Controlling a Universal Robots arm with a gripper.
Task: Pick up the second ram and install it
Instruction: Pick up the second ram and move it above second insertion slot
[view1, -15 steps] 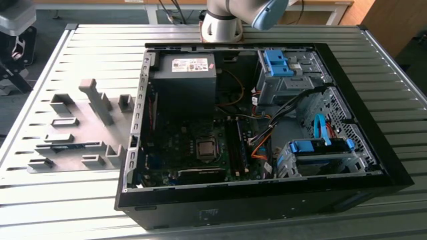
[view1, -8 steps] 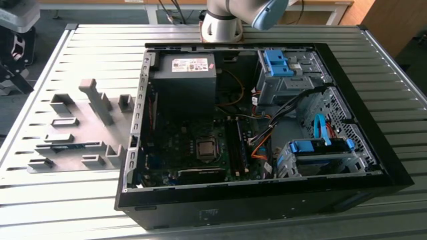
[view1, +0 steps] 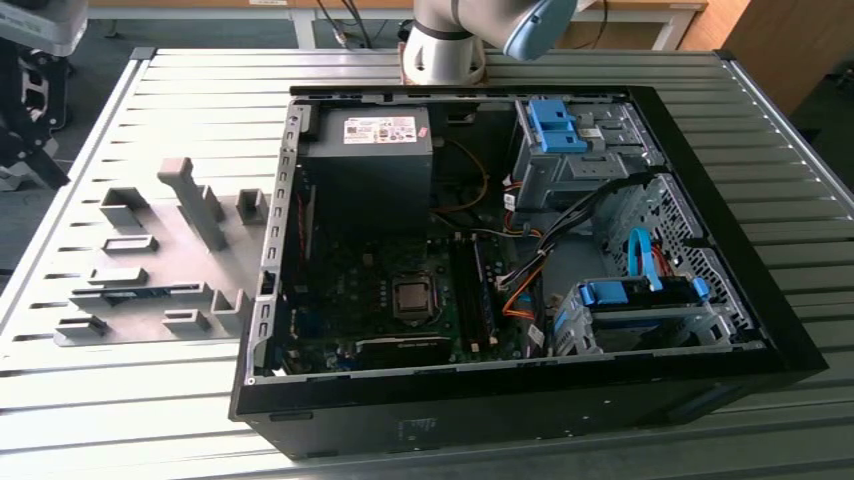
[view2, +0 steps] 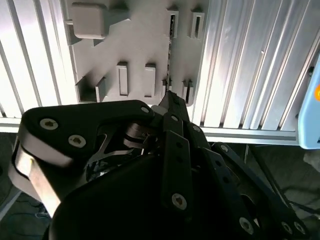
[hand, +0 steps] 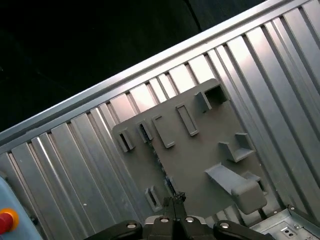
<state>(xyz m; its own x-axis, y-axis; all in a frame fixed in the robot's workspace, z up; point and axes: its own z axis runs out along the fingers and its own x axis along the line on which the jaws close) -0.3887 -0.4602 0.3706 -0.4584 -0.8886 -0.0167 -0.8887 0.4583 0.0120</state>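
Evidently the second ram (view2: 169, 50) stands on edge in the grey fixture plate (view2: 135, 45), ready for grasping; the gripper (view2: 170, 98), pressed together and empty, hovers over this plate.

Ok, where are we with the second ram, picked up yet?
Not yet. The second ram stands on edge in the grey fixture plate, ungripped. The gripper hangs over that plate, near one end of the stick. Pickup and seating in the open PC case are both undone; I cannot tell whether a first stick sits on the motherboard.
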